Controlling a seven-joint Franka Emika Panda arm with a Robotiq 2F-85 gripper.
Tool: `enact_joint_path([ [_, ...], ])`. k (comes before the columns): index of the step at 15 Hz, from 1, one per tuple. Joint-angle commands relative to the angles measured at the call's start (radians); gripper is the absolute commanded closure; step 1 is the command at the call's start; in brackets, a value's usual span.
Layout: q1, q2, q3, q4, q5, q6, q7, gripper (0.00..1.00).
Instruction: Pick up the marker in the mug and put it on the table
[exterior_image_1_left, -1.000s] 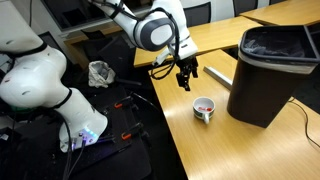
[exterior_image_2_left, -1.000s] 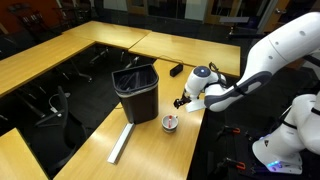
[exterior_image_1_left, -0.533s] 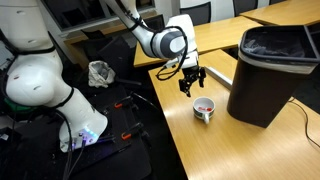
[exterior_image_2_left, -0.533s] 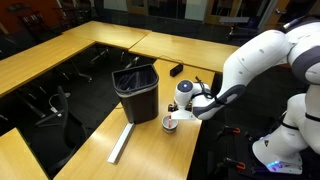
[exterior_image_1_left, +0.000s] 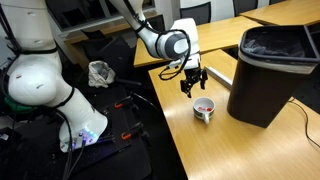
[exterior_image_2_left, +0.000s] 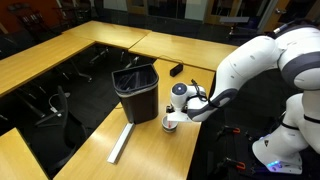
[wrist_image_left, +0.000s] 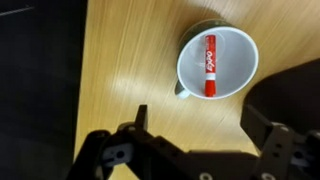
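So your gripper (exterior_image_1_left: 193, 86) is hanging above the table (exterior_image_1_left: 232, 150) with its fingers (wrist_image_left: 141, 117) spread wide and nothing between them. You can see that best in the wrist view, where the two dark prongs stick up from the bottom edge with bare wood in the gap. The mug (wrist_image_left: 215, 62) is right there ahead of that gap, not inside it, and it's standing upright on the wood. The marker (wrist_image_left: 209, 65) is leaning against the inside of it. It's a red stick with some white lettering down its side, and it runs pretty much straight away from the wrist camera, with its near end reaching up to the rim. In an exterior view the mug (exterior_image_1_left: 204, 110) sits just beside the tall black bin (exterior_image_1_left: 270, 70), apart from it by a sliver, and you can make out a speck of red inside. Your gripper is higher up there and a bit off toward the table's dark edge, not touching the mug. In an exterior view the gripper (exterior_image_2_left: 170, 119) shows just above the spot next to the bin (exterior_image_2_left: 137, 92), but I can still tell the mug from it. A long grey bar (exterior_image_2_left: 122, 143) lies on the table on the bin's near side, well clear of your fingers.
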Motion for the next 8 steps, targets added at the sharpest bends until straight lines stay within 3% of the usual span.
enact_joint_path([
  [1,0.015,0.018,-0.011,0.008,0.038,0.015,-0.039,0.00],
  [4,0.017,0.098,-0.003,0.061,0.089,0.037,-0.028,0.00],
  [8,0.030,0.229,-0.010,0.164,0.160,0.035,-0.039,0.42],
])
